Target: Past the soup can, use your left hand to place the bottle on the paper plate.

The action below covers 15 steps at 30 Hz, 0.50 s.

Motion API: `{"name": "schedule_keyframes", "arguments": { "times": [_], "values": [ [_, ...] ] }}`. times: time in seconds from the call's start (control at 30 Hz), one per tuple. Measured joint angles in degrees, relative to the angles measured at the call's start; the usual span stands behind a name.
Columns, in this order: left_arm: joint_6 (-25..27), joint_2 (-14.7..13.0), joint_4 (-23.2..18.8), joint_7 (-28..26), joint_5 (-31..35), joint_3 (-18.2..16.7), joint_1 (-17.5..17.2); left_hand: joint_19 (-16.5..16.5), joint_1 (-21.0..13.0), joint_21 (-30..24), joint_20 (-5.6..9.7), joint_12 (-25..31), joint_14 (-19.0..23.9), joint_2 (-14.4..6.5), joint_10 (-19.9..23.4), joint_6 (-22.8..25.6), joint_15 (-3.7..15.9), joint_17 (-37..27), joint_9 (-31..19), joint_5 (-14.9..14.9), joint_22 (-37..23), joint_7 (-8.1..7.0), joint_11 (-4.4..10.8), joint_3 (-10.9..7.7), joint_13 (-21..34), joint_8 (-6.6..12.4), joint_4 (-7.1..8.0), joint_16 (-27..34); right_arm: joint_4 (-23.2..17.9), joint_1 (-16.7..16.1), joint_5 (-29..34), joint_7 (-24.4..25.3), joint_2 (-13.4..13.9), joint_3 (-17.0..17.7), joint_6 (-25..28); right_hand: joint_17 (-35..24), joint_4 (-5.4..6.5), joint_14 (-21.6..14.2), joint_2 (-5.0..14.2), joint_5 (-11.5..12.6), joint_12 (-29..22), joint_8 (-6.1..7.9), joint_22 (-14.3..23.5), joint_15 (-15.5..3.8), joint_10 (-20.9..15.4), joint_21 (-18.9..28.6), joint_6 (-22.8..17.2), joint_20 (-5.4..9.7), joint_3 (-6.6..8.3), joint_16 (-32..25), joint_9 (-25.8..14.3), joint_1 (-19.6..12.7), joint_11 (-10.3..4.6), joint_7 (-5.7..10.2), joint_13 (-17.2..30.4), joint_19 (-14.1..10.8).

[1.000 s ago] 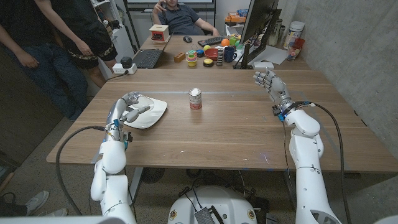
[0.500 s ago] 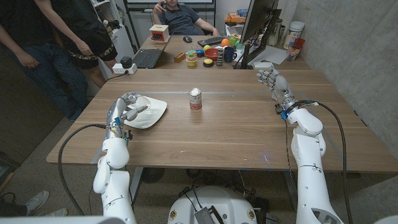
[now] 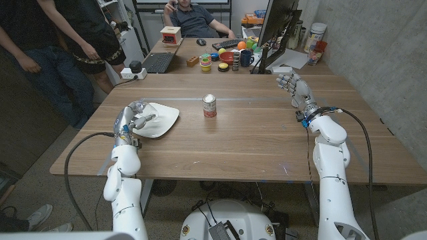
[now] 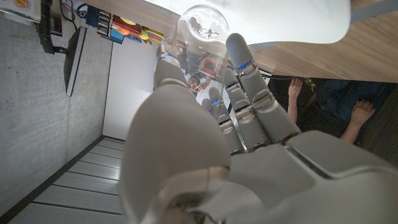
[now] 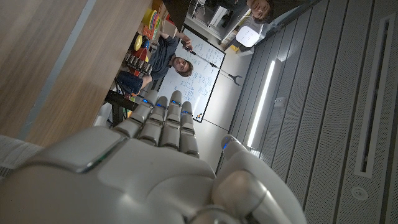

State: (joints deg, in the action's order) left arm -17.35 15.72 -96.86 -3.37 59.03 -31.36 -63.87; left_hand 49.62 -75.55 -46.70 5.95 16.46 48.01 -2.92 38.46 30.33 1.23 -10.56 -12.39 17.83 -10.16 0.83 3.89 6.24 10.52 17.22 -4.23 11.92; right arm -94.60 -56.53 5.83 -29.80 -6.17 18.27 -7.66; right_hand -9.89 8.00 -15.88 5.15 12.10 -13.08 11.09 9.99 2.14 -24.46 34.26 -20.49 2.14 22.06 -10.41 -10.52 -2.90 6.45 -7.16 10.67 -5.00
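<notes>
Wooden table with a paper plate near its left edge, soup can mid-table.

Evenly and brightly lit from overhead; soft, short shadows under the soup can and paper plate on the table. Head view sharp at centre, with slight bowing of lines toward the edges. Faint sheen on the wood. Left wrist view: plate blown out to near white, left hand close and soft in focus, clear bottle catching highlights. Right wrist view: glaring ceiling light strip, right hand blurred in the foreground.
</notes>
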Motion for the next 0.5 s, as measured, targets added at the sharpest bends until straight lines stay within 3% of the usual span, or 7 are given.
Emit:
{"name": "schedule_keyframes", "arguments": {
  "times": [0.5],
  "values": [
    [12.36,0.84,-3.71,7.67,2.17,3.39,1.98,0.24,0.0,0.0,0.2,-0.35,0.29,0.0,0.75,0.3,0.1,0.02,0.01,-0.04,0.0,0.1,-0.31,0.24,-0.01,-0.47,0.24,-0.09,0.94,0.12,0.18,0.34,0.11,0.42,-0.59,0.0,-0.24,0.0,0.0,0.0,0.0,0.0,0.0,0.0,0.0,-0.37,0.0,-0.09,-0.24,0.0,0.0,0.0,0.0,0.0,0.0,-0.08]
  ]
}}
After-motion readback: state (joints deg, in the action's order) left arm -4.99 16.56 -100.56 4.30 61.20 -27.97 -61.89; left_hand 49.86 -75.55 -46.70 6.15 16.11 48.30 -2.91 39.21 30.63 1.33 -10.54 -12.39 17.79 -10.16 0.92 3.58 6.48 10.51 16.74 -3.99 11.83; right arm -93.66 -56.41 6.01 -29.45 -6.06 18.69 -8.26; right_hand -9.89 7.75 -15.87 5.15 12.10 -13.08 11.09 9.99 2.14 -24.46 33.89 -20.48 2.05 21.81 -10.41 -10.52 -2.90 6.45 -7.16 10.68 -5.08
